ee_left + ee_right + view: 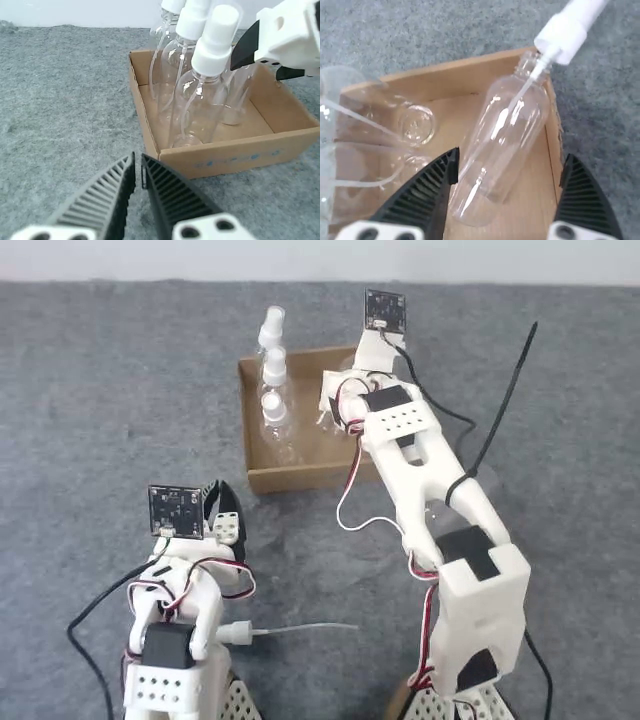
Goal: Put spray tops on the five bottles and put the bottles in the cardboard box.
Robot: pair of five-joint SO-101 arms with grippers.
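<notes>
I see my right gripper (511, 155) spread wide above the brown cardboard box (445, 70). A tilted clear plastic bottle with white spray top (505, 125) leans on the box's rim between the jaws. My left gripper (138, 162) is closed and empty, near the box's front wall.

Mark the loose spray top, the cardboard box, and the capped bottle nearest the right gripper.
loose spray top (237, 632): high view, on its white head.
cardboard box (235, 157): left wrist view, on its near outer wall.
capped bottle (502, 135): right wrist view, on its clear body.
</notes>
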